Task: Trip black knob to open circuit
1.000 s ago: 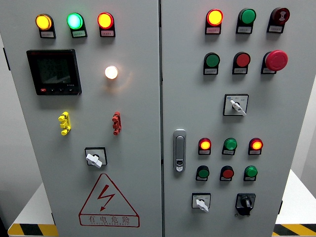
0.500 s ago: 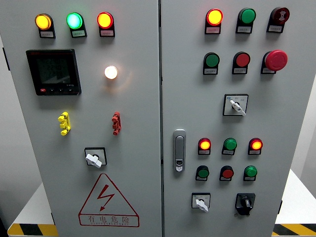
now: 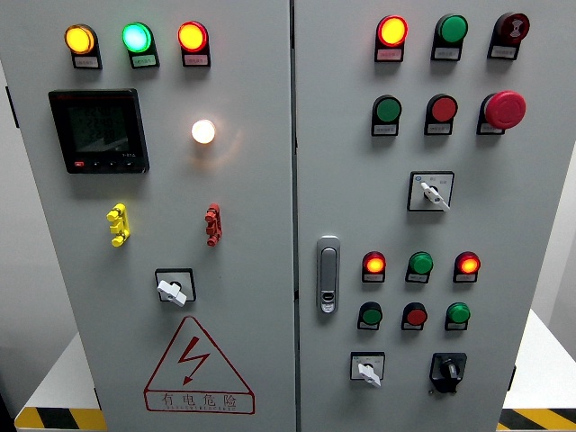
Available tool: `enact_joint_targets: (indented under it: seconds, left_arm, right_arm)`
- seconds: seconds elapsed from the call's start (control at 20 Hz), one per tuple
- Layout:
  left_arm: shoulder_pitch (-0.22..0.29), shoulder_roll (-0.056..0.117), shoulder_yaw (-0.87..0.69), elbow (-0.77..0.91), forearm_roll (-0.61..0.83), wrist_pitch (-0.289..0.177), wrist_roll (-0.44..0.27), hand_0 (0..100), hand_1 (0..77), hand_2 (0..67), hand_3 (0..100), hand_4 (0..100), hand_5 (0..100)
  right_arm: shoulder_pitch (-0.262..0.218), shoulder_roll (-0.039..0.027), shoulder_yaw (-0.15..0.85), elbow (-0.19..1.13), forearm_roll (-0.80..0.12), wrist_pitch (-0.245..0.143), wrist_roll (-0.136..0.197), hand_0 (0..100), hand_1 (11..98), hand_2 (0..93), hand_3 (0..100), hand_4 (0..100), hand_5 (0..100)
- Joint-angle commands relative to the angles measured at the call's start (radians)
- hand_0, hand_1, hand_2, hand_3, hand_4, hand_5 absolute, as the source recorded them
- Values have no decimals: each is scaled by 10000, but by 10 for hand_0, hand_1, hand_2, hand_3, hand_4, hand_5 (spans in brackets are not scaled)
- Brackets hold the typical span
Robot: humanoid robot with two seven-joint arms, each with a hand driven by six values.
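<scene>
The black knob [image 3: 447, 369] sits at the lower right of the grey cabinet's right door [image 3: 513, 207], on a black square plate, with its handle pointing up and slightly left. Left of it is a white-handled selector switch [image 3: 367, 370]. Neither of my hands nor arms shows anywhere in the head view.
The right door carries a chrome door handle [image 3: 328, 274], lit red indicator lamps [image 3: 373, 264], green and red buttons, a red mushroom stop button [image 3: 505, 108] and another white selector [image 3: 431, 192]. The left door has a black meter [image 3: 99, 130], lamps, and a red warning triangle [image 3: 198, 367].
</scene>
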Motion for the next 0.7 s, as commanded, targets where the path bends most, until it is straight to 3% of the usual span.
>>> enact_joint_targets:
  seconds: [0.0,0.05,0.1,0.25,0.3,0.4,0.65]
  left_arm:
    - [-10,0,0,-1,2,0,0,0,39,127,213,67,18]
    - [-10,0,0,-1,2,0,0,0,39,127,213,67,18]
    - [5,0,0,-1,2,0,0,0,39,127,213,67,18]
    - [5,0,0,-1,2,0,0,0,40,126,213,67,18]
    - [5,0,-15,-1,2,0,0,0,40,127,213,67,18]
    - [-10,0,0,-1,2,0,0,0,40,127,213,67,18]
    - [5,0,0,-1,2,0,0,0,40,127,212,67,18]
  right_arm:
    - [257,341,-90,37,-208,30,-100,783,656,62,924,966,1000]
    - [349,434,-212,37,-254,46,-192,787,659,63,930,968,1000]
    - [426,466,-259,-8,-254,46,-224,794,668,63,943,969,1000]
    - [794,481,-260,-101,-254,76,-255,812,681,63,949,963,1000]
    - [886,527,-260,-162,-254,77,-270,823,684,63,951,962,1000]
    - [1131,558,-260,-346,-254,92,-346,832,687,63,950,959,1000]
    - [1653,543,-229,-852,-178,92,-423,858,693,64,947,955,1000]
